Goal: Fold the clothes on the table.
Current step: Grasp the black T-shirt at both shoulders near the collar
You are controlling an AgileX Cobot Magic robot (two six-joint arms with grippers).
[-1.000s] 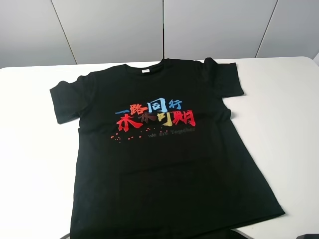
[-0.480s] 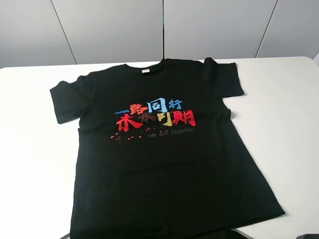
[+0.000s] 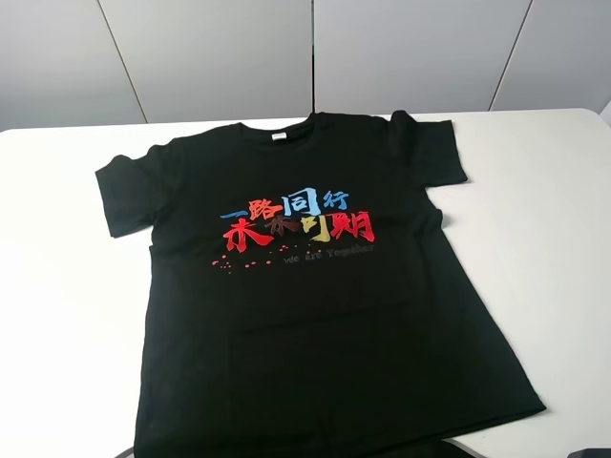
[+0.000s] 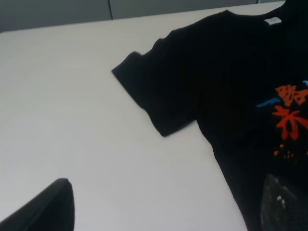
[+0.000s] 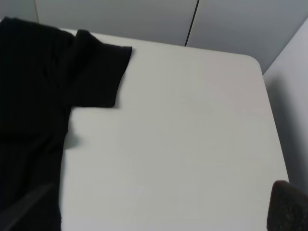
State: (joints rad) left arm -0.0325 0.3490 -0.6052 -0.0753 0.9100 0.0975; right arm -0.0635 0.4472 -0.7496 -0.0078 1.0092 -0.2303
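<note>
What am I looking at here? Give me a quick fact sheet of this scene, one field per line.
Item: black T-shirt with red, blue and yellow characters on the chest
Position: spread flat, print up, collar toward the far edge
Sleeves: both spread out to the sides
Surface: white table
Folding: not yet begun
Left gripper: open, not touching the shirt
Right gripper: open, holding nothing

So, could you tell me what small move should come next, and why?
Probably bring the left pincer down to the left sleeve of the black cotton T-shirt. The shirt lies flat and unfolded, print up, on the white table, and neither pincer holds anything.
</note>
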